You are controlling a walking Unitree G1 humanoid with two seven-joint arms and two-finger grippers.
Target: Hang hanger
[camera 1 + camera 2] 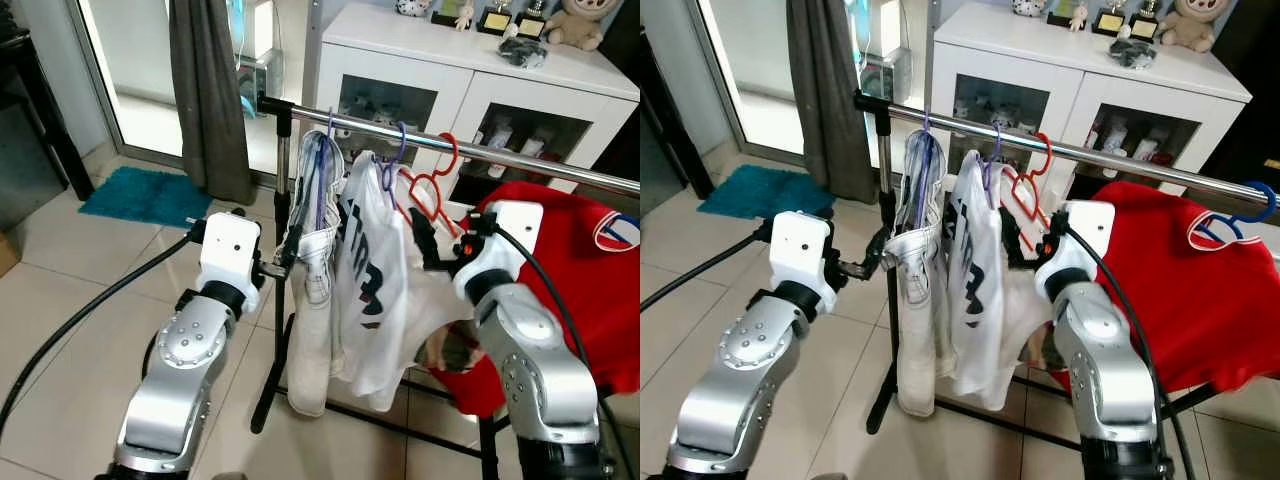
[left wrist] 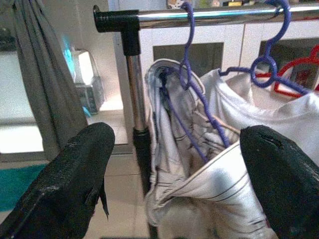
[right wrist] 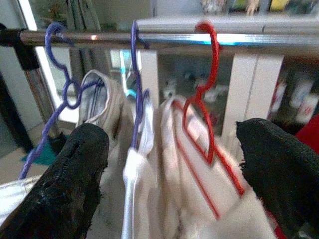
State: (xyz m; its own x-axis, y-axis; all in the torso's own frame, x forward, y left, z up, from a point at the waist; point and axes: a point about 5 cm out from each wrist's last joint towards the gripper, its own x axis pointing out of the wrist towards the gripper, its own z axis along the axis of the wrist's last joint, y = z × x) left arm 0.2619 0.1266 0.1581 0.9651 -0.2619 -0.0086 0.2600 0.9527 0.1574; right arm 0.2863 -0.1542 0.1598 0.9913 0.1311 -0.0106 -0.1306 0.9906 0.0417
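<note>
Where it hooks the rail, red hanger, thin.

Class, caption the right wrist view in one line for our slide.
Open right gripper faces a red hanger and purple hangers on the rail.

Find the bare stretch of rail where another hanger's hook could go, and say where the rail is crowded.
Free: the rail between the red hanger and the red shirt's blue hanger. Crowded: the end by the upright post, where two purple hangers and the red one hang close.
</note>
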